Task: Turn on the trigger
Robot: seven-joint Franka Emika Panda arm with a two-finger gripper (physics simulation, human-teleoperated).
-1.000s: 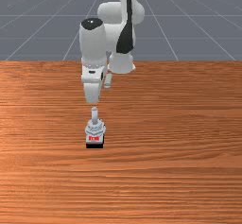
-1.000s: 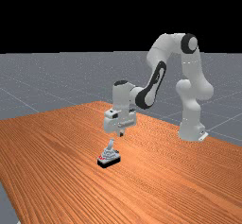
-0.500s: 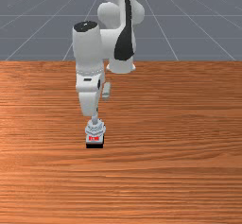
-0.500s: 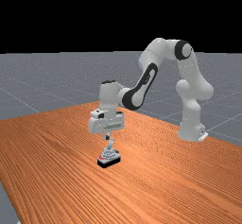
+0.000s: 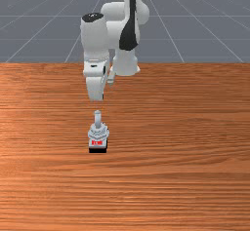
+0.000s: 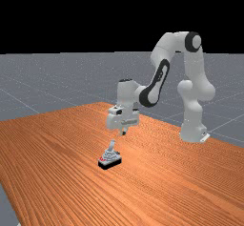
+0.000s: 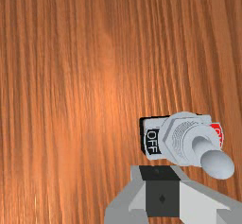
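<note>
On the orange-brown desk sits a small toggle switch, left of the middle in the front view, its base flat on the wood. It's a chunky little piece, the sort you'd find on an old control panel: a black underside, a pale grey body above it, then a six-sided nut and a ridged round collar. Out of the collar comes a smooth grey lever that swells into a rounded knob. One end carries a black label reading OFF in white letters; the opposite end has a red label, partly hidden by the collar and lever from the wrist view. That red end faces the front view's camera. Seen from the far view, the lever rises with a slight lean away from the red, though I can't be sure which way it is thrown.

Over on the far view's right stands the white and grey arm, reaching across toward the far view's left. Its end effector points down and hangs in the air, higher than the switch and a little nearer the arm's foot, with a gap between it and the knob. It isn't touching the switch. Whether it is spread or pressed together, I can't tell from where I stand.
</note>
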